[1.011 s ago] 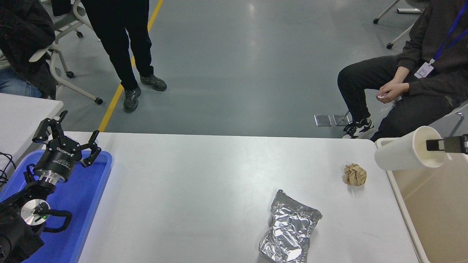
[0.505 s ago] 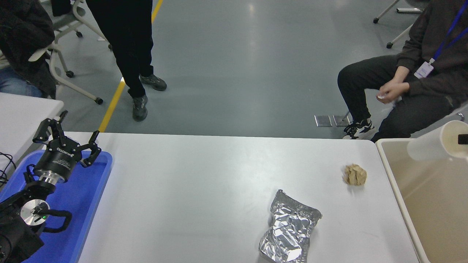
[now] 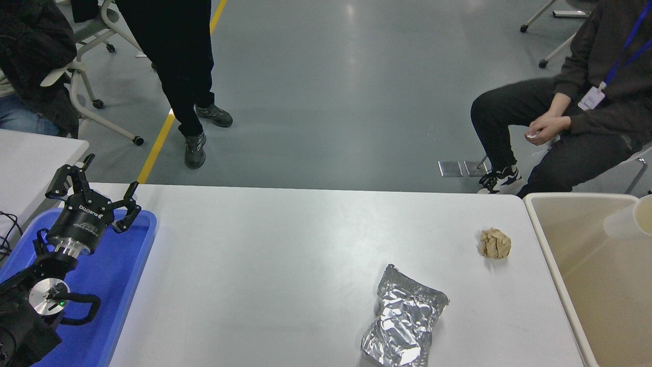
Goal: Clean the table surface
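Observation:
The white table surface (image 3: 285, 244) carries a crumpled silver foil bag (image 3: 405, 323) near the front and a crumpled brown paper ball (image 3: 495, 243) toward the right. A white paper cup (image 3: 631, 223) shows blurred at the right edge, over the beige bin; what holds it is out of view. My left gripper (image 3: 97, 186) is parked open above the blue tray at the lower left. My right gripper is out of the picture.
A beige plastic bin (image 3: 560, 285) stands against the table's right end. A blue tray (image 3: 132, 265) lies at the left end. One person (image 3: 575, 112) sits beyond the far right corner, and another person (image 3: 183, 61) stands beyond the far left.
The white cup, held on my right gripper, has moved right from the table's edge to over the bin. The gripper has left the picture. The standing person shifted a foot.

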